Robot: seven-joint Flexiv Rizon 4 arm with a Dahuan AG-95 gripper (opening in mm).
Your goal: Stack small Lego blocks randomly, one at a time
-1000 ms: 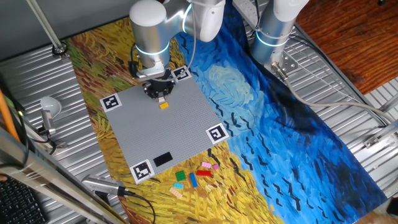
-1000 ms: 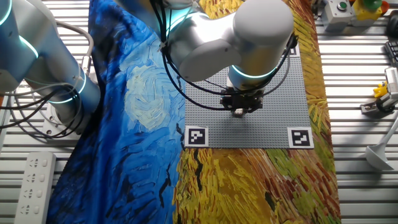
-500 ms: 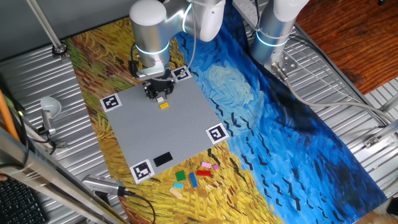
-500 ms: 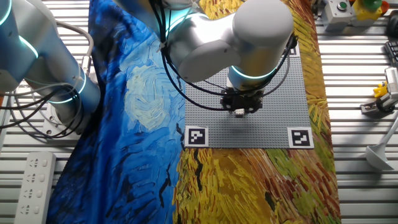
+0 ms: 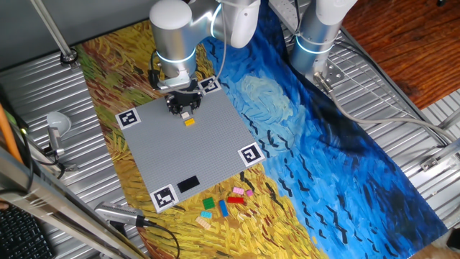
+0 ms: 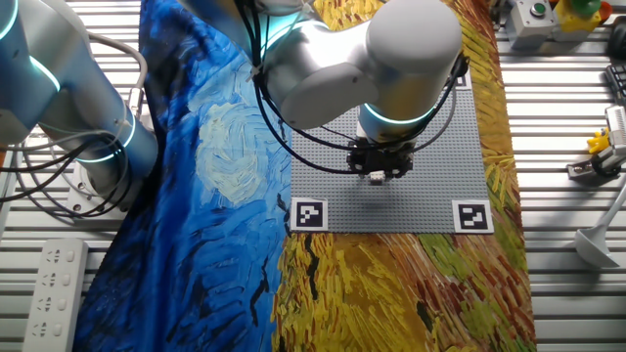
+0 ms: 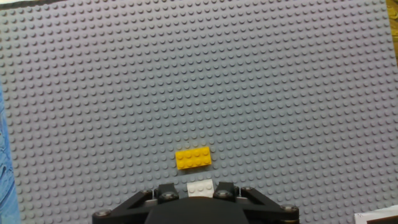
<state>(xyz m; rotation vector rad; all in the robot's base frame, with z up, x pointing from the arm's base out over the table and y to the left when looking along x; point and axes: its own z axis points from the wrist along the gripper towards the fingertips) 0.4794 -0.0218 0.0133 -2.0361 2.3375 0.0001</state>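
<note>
My gripper [image 5: 185,109] hangs over the far part of the grey baseplate [image 5: 205,155], shut on a small whitish Lego block [image 7: 200,186] that shows between the fingertips in the hand view. An orange-yellow block [image 7: 193,157] sits on the plate just ahead of the held block, apart from it; it also shows in one fixed view [image 5: 190,121]. The gripper [image 6: 377,172] and its pale block [image 6: 375,177] also show in the other fixed view, a little above the plate. Several loose blocks lie on the cloth near the plate's front edge: teal [image 5: 209,203], blue [image 5: 223,208], red [image 5: 236,199], pink [image 5: 238,191].
A flat black rectangle [image 5: 188,184] lies on the plate near its front edge. Black-and-white markers [image 5: 249,153] sit at the plate's corners. A second arm's base [image 5: 314,39] stands at the back right. Metal tools [image 5: 56,129] lie at the left.
The gripper with its pale block has stayed very slightly above the plate. The orange-yellow block and the loose blocks have not moved.
</note>
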